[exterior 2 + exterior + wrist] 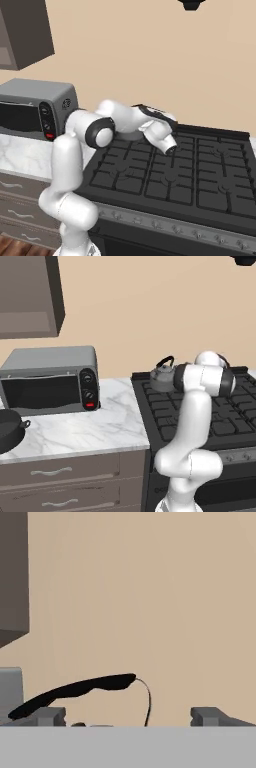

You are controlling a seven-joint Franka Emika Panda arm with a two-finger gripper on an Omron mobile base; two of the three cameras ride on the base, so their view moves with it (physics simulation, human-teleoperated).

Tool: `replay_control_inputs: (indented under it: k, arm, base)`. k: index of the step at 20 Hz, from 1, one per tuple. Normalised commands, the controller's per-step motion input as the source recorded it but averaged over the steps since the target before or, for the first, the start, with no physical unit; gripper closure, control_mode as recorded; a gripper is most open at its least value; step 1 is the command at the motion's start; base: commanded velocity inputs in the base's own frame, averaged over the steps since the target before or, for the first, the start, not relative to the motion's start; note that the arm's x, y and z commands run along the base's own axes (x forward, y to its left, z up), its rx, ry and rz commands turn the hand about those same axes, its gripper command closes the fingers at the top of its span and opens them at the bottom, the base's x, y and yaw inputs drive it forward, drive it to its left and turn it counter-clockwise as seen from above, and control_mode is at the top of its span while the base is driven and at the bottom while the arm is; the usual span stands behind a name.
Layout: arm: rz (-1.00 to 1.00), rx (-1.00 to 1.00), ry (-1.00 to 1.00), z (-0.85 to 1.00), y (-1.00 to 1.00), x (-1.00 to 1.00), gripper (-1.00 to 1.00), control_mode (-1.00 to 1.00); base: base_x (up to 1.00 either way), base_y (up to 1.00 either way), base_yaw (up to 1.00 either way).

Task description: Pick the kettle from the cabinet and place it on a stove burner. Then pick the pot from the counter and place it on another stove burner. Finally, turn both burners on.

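the two fingertips (pixel 47 716) stand wide apart at the bottom of the hand view, gripping nothing; the gripper (pixel 128 717) looks level across the kettle's arched black handle (pixel 75 691), which lies between and just above the tips, apparently without contact. behind it rises a plain beige wall (pixel 150 587).

the kettle (pixel 163 375), small, squat and grey with a domed lid, sits on a rear left grate of the burners (pixel 165 406), close to the arm's forearm in the left base view. the placing of the kettle thus appears done, with the hand released.

the pot (pixel 7 431), wide, low and dark with a small loop handle, rests on the counter (pixel 90 428) at the far left, in front of the grey toaster oven (pixel 50 378) and well apart from the stove. the cabinet (pixel 27 296) hangs above.

judged remaining: carrying the pot to a second burner, then turning both burners on at the knob row (pixel 165 225) along the stove front.
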Motion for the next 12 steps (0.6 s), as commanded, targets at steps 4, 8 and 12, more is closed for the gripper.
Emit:
replay_control_inputs:
  k: [4,8,12]
  arm:
    - [0.02,-0.01,0.0,0.43,0.14,-0.31,-1.0,-1.0]
    - [0.04,-0.06,0.02,0.41,0.2,-0.37,-1.0,-1.0]
    - [0.04,-0.1,0.0,0.42,0.22,-0.43,-1.0,-1.0]
  base:
    - [0.0,0.0,0.0]
    - [0.0,0.0,0.0]
    - [0.0,0.0,0.0]
